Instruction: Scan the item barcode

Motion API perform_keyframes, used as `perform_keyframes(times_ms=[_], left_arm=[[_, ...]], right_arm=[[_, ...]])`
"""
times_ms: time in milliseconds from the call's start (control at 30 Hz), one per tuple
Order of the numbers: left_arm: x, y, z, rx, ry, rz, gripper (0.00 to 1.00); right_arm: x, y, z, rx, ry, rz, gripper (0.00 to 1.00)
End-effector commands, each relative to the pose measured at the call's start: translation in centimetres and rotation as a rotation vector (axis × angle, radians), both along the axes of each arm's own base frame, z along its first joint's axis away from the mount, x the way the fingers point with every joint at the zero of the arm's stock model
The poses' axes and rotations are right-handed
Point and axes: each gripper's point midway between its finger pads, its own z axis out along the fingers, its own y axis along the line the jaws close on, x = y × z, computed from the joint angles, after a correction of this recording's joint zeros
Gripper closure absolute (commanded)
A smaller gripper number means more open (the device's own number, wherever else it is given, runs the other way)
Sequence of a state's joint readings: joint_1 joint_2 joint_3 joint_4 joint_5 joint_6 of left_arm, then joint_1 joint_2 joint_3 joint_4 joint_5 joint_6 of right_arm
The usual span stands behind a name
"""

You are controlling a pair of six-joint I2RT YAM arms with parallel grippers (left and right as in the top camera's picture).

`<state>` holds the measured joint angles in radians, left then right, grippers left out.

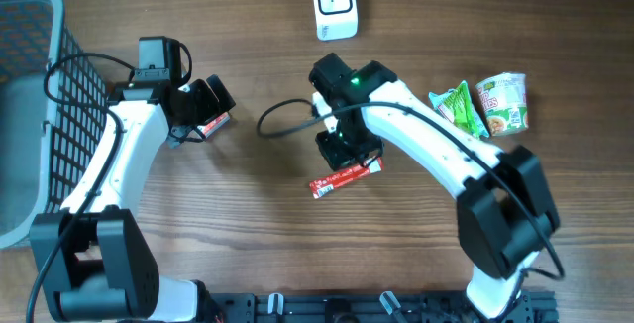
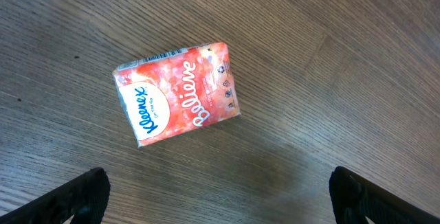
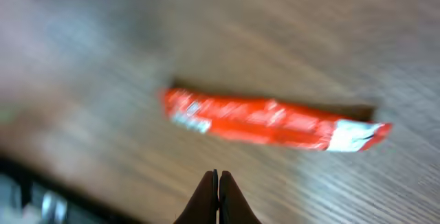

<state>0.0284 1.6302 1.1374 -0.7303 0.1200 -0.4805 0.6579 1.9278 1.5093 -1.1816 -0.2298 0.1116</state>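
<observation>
overhead, wood-grain table (image 1: 248, 234), left gripper (image 2: 220, 198) wide over tissue pack (image 2: 177, 93), right gripper (image 3: 218, 195) closed, empty

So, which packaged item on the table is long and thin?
The red snack bar by the right claw; the tissue pack, green bag and noodle cup are shorter, wider.
</observation>
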Motion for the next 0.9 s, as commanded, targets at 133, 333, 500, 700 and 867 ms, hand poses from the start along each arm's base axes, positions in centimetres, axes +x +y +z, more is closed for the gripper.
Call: perform_keyframes(times_ms=[133,333,500,700,867], left_arm=[[0.5,0.1,1.1,0.003,-0.033,0.002,0.0],[0.5,0.1,1.1,0.003,-0.033,0.002,0.0],[0.5,0.1,1.1,0.003,-0.033,0.002,0.0],[0.5,0.1,1.1,0.003,-0.033,0.002,0.0],[0.5,0.1,1.1,0.003,-0.033,0.002,0.0]], right_arm=[[-5.1,3.7,-3.9,0.051,-0.034,0.332,0.96],[-5.3,1.9,-7.6,-0.077,-0.142,0.39,0.95],[-1.1,1.6,-8.3,-0.15,-0.357,0.367,0.92],[2.4,3.8,-7.5,-0.047,-0.476,0.252,0.81],[3.2,6.0,-3.6,0.115,-0.454,0.221,0.76]])
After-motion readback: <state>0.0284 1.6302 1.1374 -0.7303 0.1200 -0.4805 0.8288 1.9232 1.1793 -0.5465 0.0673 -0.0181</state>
